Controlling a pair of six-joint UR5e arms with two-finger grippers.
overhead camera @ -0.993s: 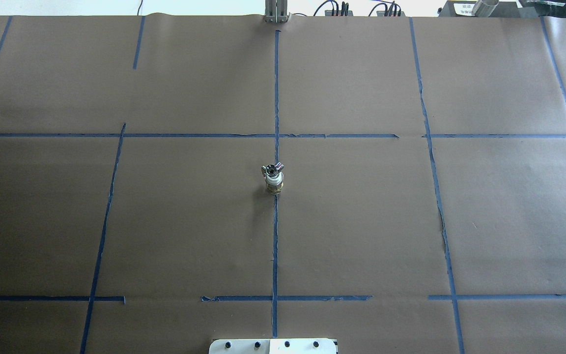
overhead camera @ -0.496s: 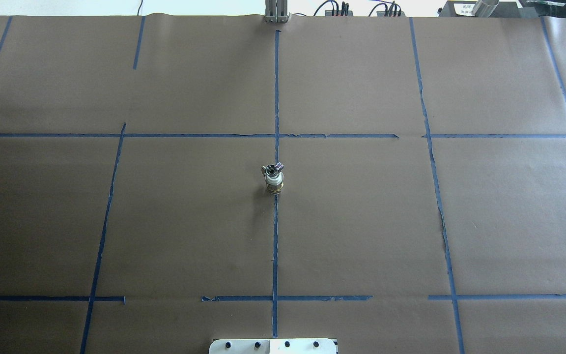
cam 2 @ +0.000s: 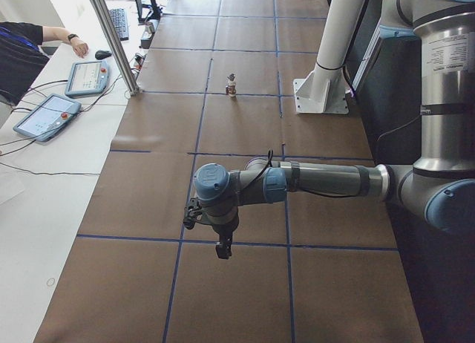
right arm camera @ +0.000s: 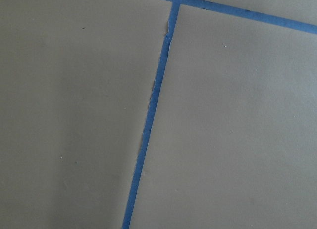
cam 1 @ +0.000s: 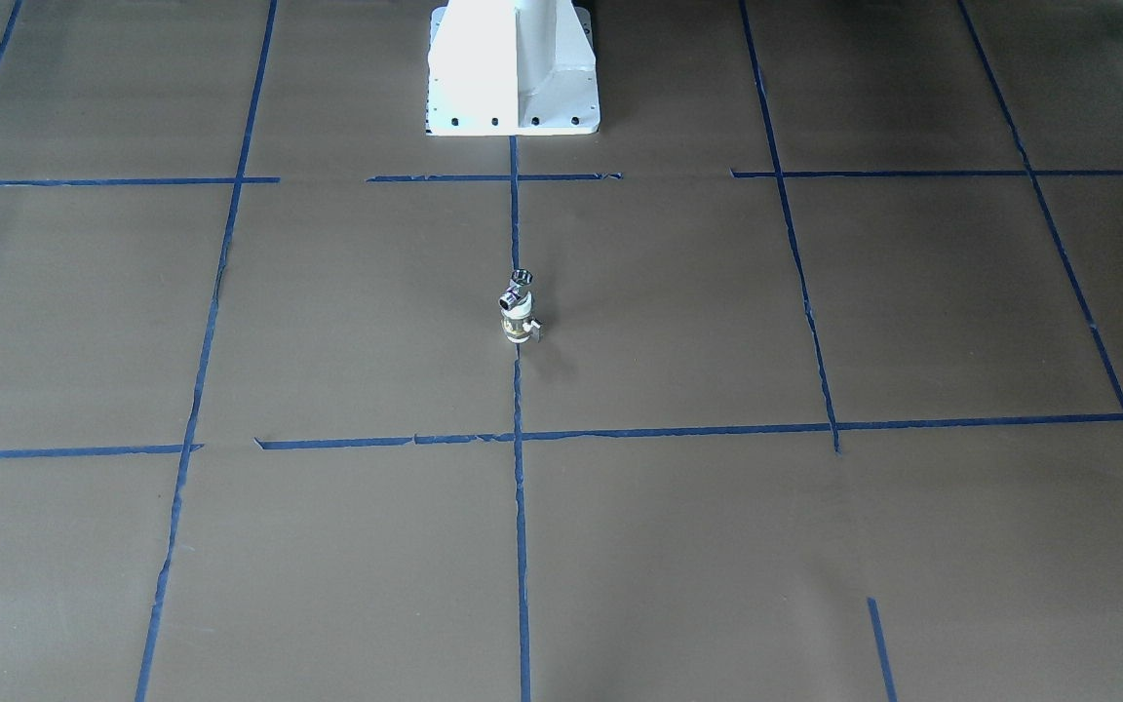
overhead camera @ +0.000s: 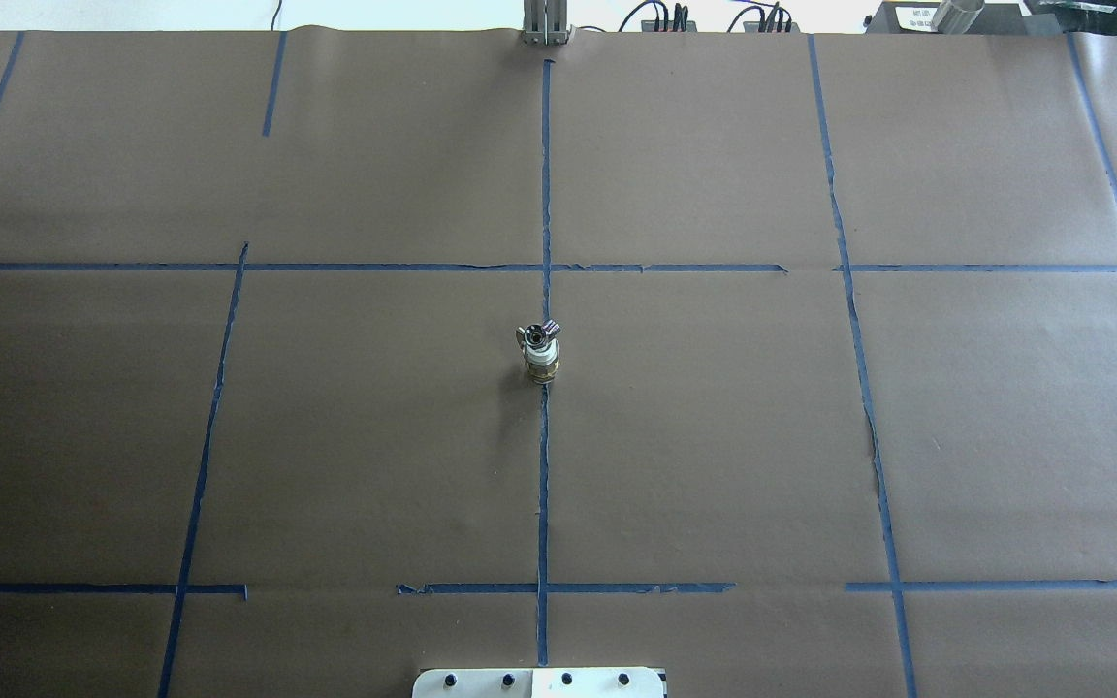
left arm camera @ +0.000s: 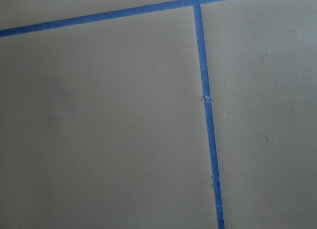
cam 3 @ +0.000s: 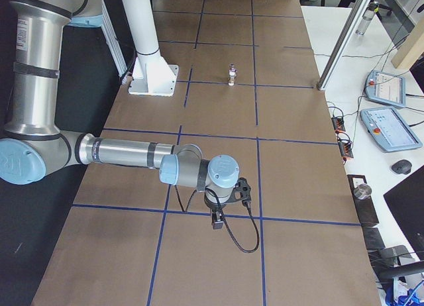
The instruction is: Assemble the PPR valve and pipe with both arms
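"Chrome over white and brass: where does that stack stand?"

"Mid-table on the brown paper (overhead camera: pixel 326 436), on the blue tape line (overhead camera: pixel 544 465) running out from the white pedestal (cam 1: pixel 513 68). The pipe (overhead camera: pixel 538 334) appears seated on top of the PPR valve (overhead camera: pixel 540 362), long axis upright."

"And the grippers?"

"The left gripper (cam 2: pixel 221 249) hangs over the table's left end and the right gripper (cam 3: pixel 217 219) over its right end. Both are well apart from the stack, neither clearly nearer. Open or closed, I cannot tell; the wrist views show only paper and tape."

"So the joining looks done?"

"I judge so. Any reach would travel inward along the table."
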